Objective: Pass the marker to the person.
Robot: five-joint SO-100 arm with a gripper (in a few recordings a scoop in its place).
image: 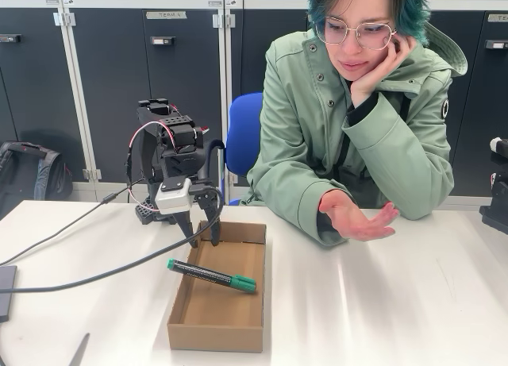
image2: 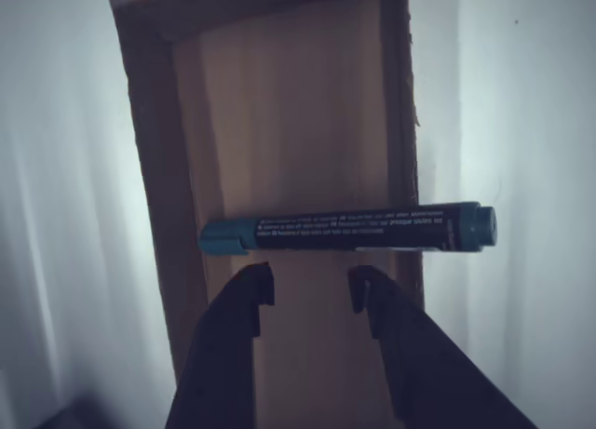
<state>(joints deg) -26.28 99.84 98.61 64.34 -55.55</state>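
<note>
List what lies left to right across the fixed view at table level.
Cable → gripper → marker, lying across the box rim → the person's open hand, palm up.

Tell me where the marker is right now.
In the fixed view the marker lies across the cardboard box, one end overhanging its left wall, just below the open gripper.

The marker (image: 211, 275) is lying across the cardboard box (image: 214, 334), one end sticking over the box wall, so free room is staying above it. The table (image: 397, 302) toward the person's open hand (image: 359, 219) is giving open passage. A cable (image: 95, 275) is crossing the table's left part.
</note>
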